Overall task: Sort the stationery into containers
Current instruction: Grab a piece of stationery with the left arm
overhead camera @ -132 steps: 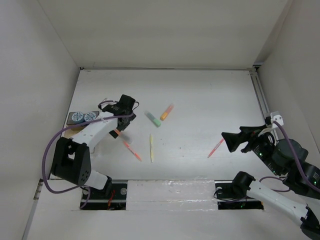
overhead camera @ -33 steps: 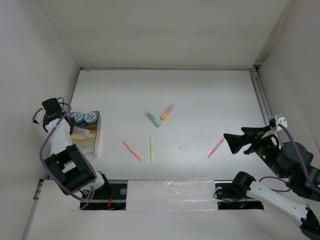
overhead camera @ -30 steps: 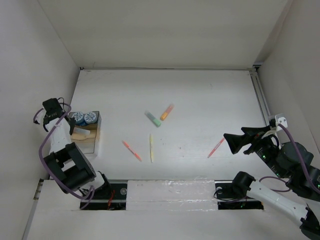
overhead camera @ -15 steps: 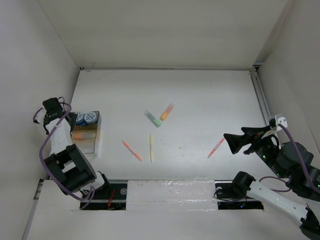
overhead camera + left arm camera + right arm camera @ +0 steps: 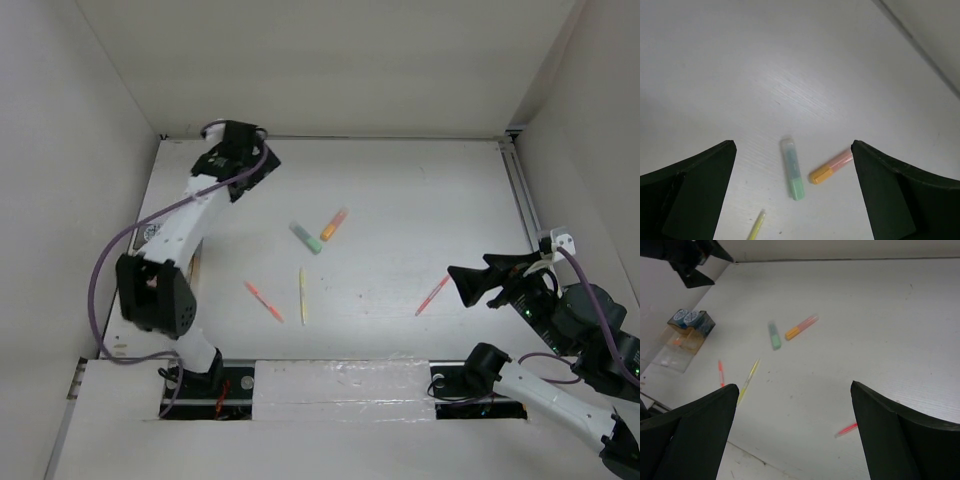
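Note:
My left gripper hangs open and empty over the far left of the table, well behind the highlighters. Its wrist view looks down between the wide jaws at the green-grey highlighter, the orange highlighter and the yellow pen's tip. The orange-red pen, yellow pen and pink pen lie nearer the front. The tray stands by the left wall, holding two blue cylinders and an orange item. In the top view the left arm hides most of it. My right gripper is open beside the pink pen.
White walls close in the table at the left, back and right. A metal rail runs along the right edge. The left arm's cable loops over the tray area.
The left gripper opened over the tray and left an orange item in it. The arm then swung up and away to the far left of the table. The right arm stayed put.

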`<action>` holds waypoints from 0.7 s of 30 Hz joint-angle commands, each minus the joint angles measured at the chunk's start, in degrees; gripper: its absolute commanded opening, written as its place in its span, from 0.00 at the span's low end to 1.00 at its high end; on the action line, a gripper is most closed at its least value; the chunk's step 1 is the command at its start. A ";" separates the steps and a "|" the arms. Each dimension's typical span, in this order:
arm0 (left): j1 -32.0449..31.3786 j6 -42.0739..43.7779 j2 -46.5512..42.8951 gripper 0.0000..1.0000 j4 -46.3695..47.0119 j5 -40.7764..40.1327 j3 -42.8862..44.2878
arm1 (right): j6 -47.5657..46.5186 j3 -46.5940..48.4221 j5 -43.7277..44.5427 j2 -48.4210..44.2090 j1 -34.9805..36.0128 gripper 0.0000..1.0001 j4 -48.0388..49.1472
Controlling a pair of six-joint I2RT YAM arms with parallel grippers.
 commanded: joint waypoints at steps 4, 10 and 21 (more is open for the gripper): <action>-13.85 -11.19 18.92 1.00 -16.21 -9.25 16.96 | 0.77 0.06 2.09 -1.00 0.58 1.00 0.94; -15.09 -19.64 20.26 0.98 -11.40 -6.63 9.70 | 0.77 0.06 2.09 -1.62 0.58 1.00 0.93; -15.62 -23.43 25.79 0.87 -11.04 -5.93 3.89 | 0.77 0.06 2.09 -2.15 0.58 1.00 0.93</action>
